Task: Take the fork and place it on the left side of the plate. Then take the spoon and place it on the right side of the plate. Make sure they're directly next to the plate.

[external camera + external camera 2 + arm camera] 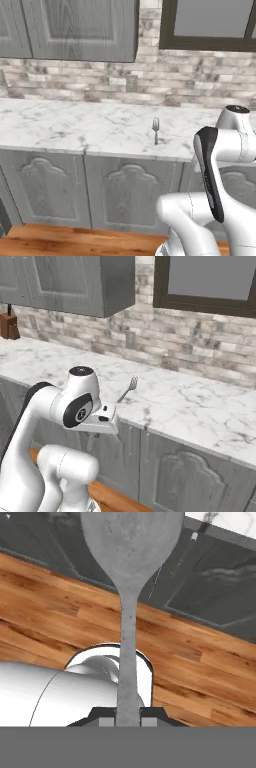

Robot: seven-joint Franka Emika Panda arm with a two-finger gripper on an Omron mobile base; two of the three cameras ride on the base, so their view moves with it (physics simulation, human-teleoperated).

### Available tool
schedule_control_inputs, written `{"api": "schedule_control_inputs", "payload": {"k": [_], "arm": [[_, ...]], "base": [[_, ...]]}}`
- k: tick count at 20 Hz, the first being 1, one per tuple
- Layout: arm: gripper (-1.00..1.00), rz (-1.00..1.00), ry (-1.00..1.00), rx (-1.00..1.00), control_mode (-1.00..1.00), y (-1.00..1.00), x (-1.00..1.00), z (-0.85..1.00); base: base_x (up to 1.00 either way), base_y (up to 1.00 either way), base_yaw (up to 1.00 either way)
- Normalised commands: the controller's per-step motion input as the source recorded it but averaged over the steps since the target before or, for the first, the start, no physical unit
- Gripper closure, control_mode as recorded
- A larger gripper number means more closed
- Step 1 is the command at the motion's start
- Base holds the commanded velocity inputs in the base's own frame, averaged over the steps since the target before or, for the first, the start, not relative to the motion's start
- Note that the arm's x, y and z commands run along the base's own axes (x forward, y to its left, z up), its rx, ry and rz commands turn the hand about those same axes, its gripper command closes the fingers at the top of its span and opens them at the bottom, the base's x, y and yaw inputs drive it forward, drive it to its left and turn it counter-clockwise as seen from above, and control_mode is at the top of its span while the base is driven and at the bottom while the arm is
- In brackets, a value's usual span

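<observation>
Clamping the spoon (pixel 128 612) by its thin handle, the gripper (pixel 128 721) is seen low, in front of the cabinet fronts (pixel 210 587) and above the wooden floor (pixel 60 622), bowl end pointing away. Farther off, the fork (pixel 156 129) lies on the marble counter (pixel 75 127) near its front edge. Slippage is judged possible: the grip is narrow, and a swing upward could twist the handle loose.

One fork (pixel 156 129) and one spoon (pixel 129 587) are visible, plus one knife block (pixel 8 325).
</observation>
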Motion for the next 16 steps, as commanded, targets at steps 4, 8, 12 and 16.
{"api": "schedule_control_inputs", "payload": {"k": [4,8,12,16], "arm": [[1.00,0.00,0.00,0.00,1.00,0.00,0.00,0.00],[1.00,0.00,0.00,0.00,1.00,0.00,0.00,0.00],[1.00,0.00,0.00,0.00,1.00,0.00,0.00,0.00],[1.00,0.00,0.00,0.00,1.00,0.00,0.00,0.00]], "base": [[-0.65,0.00,0.52],[-0.64,0.00,0.51],[-0.74,0.00,0.49],[-0.92,-0.31,0.42]]}}
